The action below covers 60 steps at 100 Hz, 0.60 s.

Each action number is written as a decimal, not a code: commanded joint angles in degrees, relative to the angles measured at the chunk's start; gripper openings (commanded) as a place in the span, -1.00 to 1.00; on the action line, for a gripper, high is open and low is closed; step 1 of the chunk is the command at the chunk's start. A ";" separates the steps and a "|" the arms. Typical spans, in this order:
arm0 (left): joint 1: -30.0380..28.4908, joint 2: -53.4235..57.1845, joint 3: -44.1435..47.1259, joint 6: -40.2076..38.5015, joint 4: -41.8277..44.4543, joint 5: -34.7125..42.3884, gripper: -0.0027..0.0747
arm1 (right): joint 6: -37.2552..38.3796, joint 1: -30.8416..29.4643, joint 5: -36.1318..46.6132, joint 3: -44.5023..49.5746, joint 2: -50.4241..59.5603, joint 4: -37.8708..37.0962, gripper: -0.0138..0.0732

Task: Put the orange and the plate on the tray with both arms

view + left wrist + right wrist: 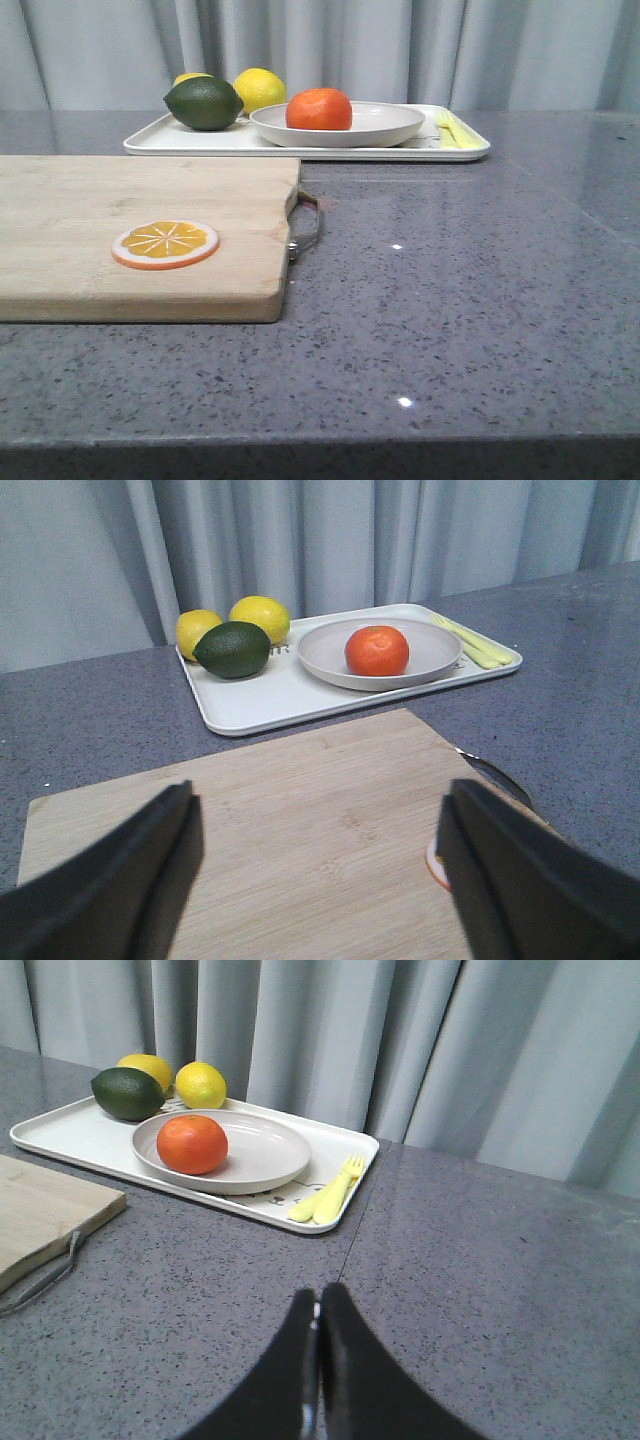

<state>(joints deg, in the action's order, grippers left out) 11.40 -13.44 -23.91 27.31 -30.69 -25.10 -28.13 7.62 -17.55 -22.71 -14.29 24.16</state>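
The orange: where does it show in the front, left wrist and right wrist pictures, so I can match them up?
Front view: the round bright-orange fruit sits in the shallow off-white round plate on the rectangular white tray, upper centre.
Left wrist view: the orange is above centre, in the plate, beyond the wooden cutting board.
Right wrist view: the orange is upper left, in the plate.
Shared landmark: the dark green lime on the tray.

Staged test bench — grey curtain [350,50], speckled stone table [450,330].

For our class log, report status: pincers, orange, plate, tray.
Left pincer open, empty, over cutting board. Right pincer shut, empty. Orange on plate, plate on tray. Nothing obstructing.
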 commanded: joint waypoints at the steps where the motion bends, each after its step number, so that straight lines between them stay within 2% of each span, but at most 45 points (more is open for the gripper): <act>1: -0.13 -0.42 -1.68 -0.55 -1.35 3.63 -0.38 | -0.50 -0.14 4.62 -1.46 -0.47 0.01 -0.92; 10: -0.13 -0.42 -1.68 -0.55 -1.35 3.63 -0.88 | -0.50 -0.14 4.62 -1.46 -0.47 0.01 -0.91; 13: -0.13 -0.42 -1.68 -0.55 -1.35 3.63 -0.98 | -0.50 -0.14 4.62 -1.46 -0.47 0.01 -0.91; 60: -0.13 -0.42 -1.68 -0.43 -1.35 3.75 -0.98 | -0.50 -0.14 4.57 -1.46 -0.47 0.06 -0.91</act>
<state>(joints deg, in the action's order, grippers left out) 11.40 -13.44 -23.91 27.31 -30.69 -25.10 -28.13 7.62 -17.45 -22.71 -14.29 24.16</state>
